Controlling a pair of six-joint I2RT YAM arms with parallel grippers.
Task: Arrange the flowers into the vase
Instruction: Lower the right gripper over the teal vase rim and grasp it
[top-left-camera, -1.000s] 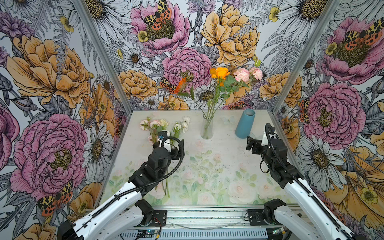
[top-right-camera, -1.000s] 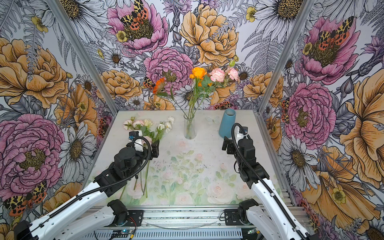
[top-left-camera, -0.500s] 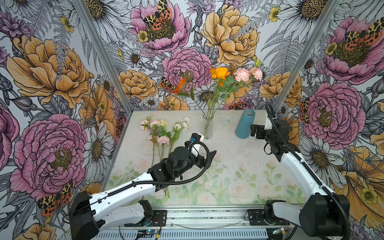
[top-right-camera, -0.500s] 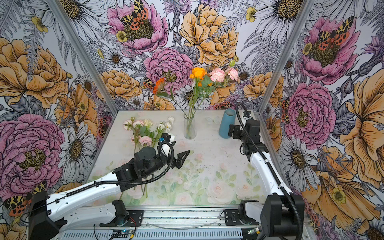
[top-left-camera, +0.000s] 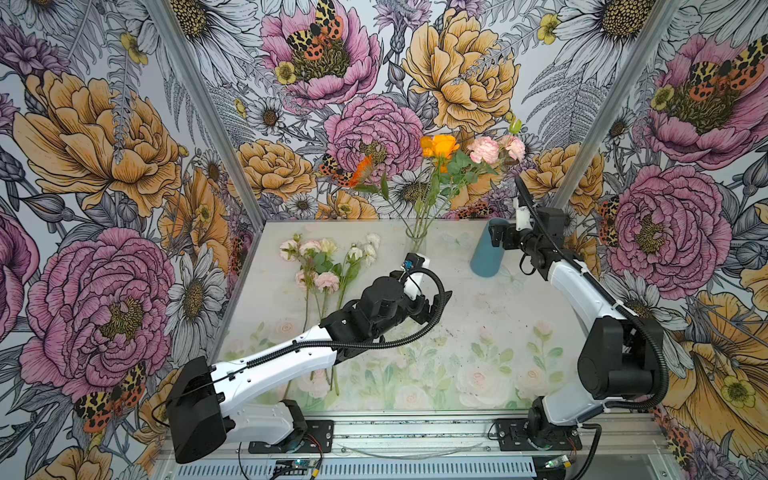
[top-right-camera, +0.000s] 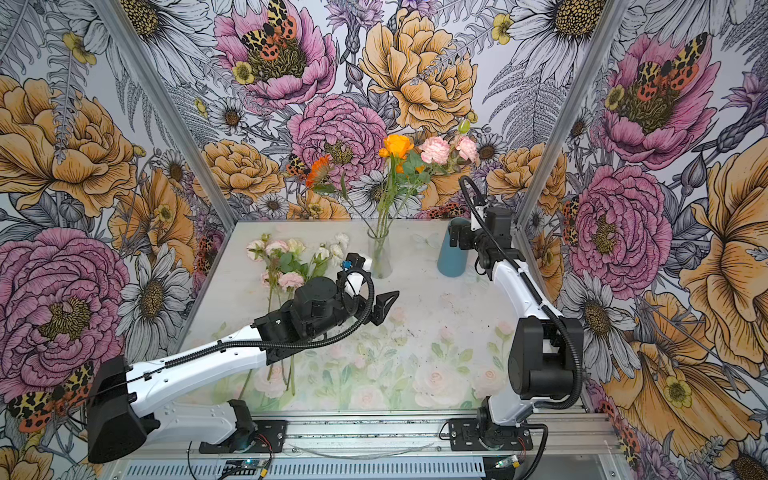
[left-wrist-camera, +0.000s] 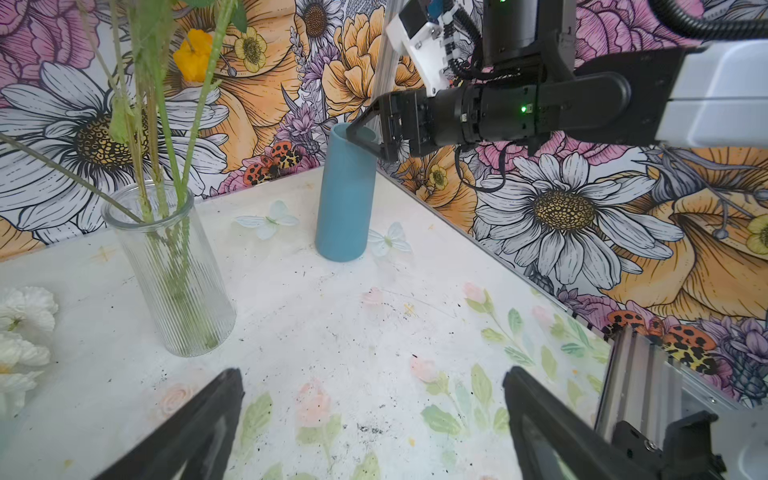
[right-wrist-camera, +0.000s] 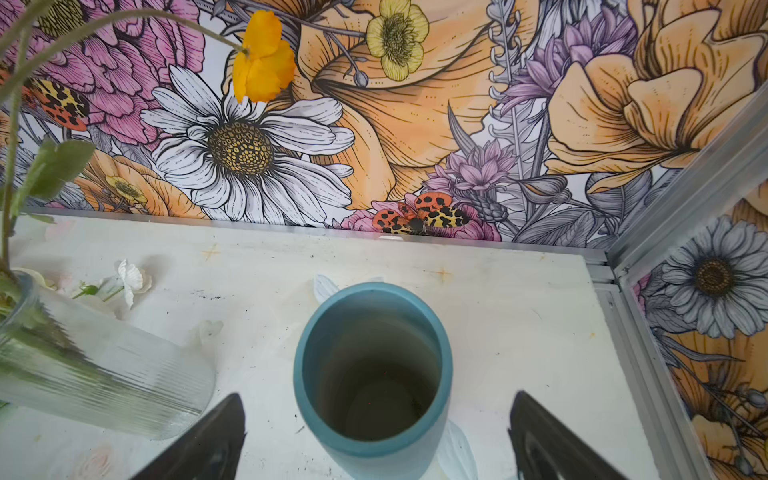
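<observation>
Right wrist: end effector (right-wrist-camera: 379, 394) straddling cylinder (right-wrist-camera: 374, 459)

- The left arm (top-left-camera: 291, 361) starts at the lower left in both top views. It lies low and long, and it reaches up to the middle of the frame.
- Its black wrist (top-left-camera: 374, 307) is bent toward the right side of the frame.
- The left gripper (top-left-camera: 438, 305) has its fingers (left-wrist-camera: 199, 428) spread wide, with nothing between them.
- The right arm (top-left-camera: 577, 286) stands at the lower right and leans up to the upper right of the frame.
- The right gripper (top-left-camera: 498, 237) points left. Its fingers (right-wrist-camera: 208, 440) are spread wide too, and it holds nothing.
</observation>
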